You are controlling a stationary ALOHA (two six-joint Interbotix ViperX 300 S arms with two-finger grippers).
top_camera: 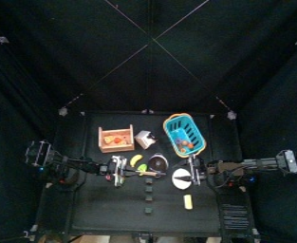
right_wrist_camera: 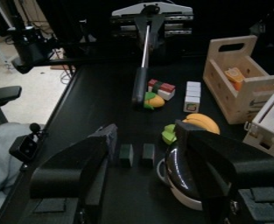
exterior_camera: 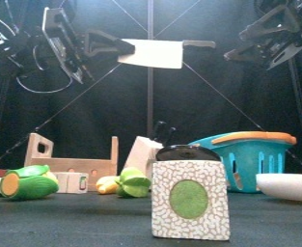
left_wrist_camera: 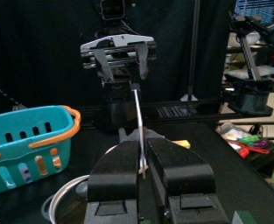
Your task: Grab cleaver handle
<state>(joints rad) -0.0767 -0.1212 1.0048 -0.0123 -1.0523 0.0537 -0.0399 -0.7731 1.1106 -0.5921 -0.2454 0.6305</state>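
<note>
The cleaver hangs high above the table, with its white blade (exterior_camera: 151, 53) to the left and its dark handle (exterior_camera: 199, 43) pointing right. My left gripper (exterior_camera: 115, 48) is shut on the blade's left end. In the left wrist view the blade (left_wrist_camera: 140, 131) runs edge-on out of the closed jaws (left_wrist_camera: 143, 162). My right gripper (exterior_camera: 237, 46) stands open just right of the handle's end and faces it, with nothing between its fingers. In the right wrist view the handle (right_wrist_camera: 140, 86) points toward the open jaws (right_wrist_camera: 145, 140).
Below on the table stand a wooden crate (top_camera: 115, 139), a teal basket (top_camera: 184, 135) with an orange rim, a white bowl (exterior_camera: 288, 185), a patterned block (exterior_camera: 191, 198) at the front, green toy vegetables (exterior_camera: 24, 183) and a small carton (exterior_camera: 143, 154).
</note>
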